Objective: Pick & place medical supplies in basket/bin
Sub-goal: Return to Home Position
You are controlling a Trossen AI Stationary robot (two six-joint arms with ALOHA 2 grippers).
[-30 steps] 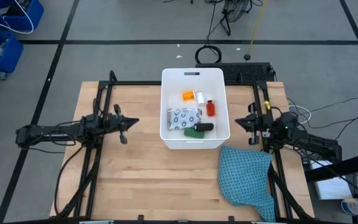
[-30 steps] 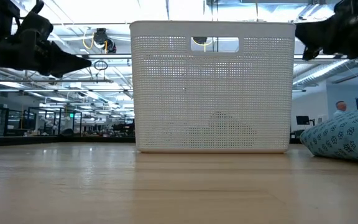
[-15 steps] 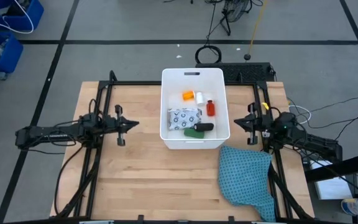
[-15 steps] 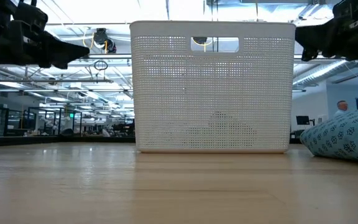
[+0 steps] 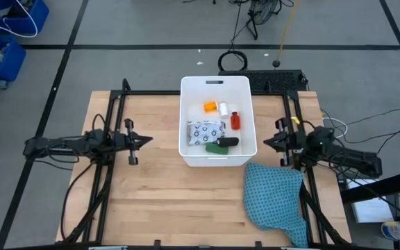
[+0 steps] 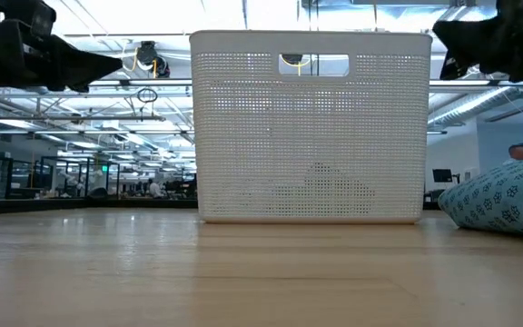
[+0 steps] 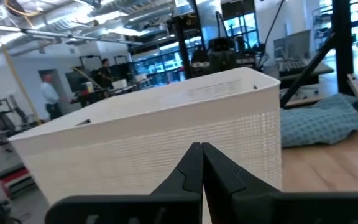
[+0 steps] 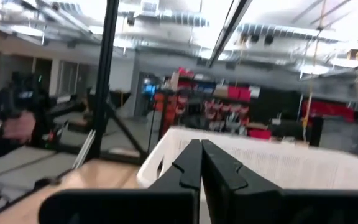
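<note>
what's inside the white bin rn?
In the white bin: orange vial, white bottle, red bottle, dotted packet, black piece against green oblong. Anything under the packet is covered. Left gripper and right gripper sit shut outside it.

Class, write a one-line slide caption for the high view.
Medical supplies packed in the white bin, left gripper and right gripper, both shut, flanking it, teal cloth nearby.

Teal patterned cloth (image 5: pixel 276 198) on wooden table (image 5: pixel 151 201), blue bins (image 5: pixel 39 14) on floor, coiled black cable (image 5: pixel 220 62)

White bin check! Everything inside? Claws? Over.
Left claw shut, empty, left of white bin. Right claw shut, empty, right of it. Six supplies inside. Teal cloth aside, nothing blocking.
</note>
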